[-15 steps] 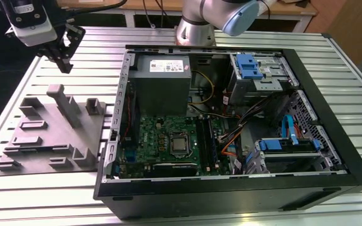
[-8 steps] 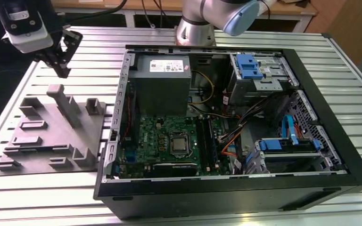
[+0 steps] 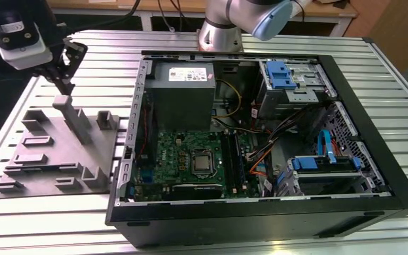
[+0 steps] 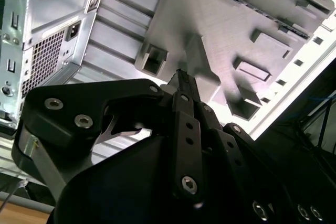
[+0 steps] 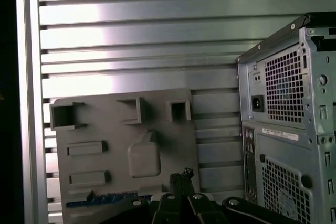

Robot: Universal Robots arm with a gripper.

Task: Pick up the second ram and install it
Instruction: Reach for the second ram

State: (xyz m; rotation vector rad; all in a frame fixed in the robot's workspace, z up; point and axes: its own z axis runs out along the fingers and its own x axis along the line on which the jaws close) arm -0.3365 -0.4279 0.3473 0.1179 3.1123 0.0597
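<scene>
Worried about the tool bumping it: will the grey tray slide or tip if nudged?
Likely slides: the grey tray lies flat on the smooth ribbed table with no clamp that I can see. Tipping seems unlikely, given its broad, low base. It looks like stiff moulded plastic, probably light.

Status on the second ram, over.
Pincer shut, empty, above grey tray. Second ram sits in tray, untouched. No obstruction seen.

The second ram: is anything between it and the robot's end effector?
Nothing visible does. In the first wrist view the second ram lies uncovered in the grey tray, down and to one side of the end effector. The tray's tall post stands near the end effector, not over the ram.
</scene>
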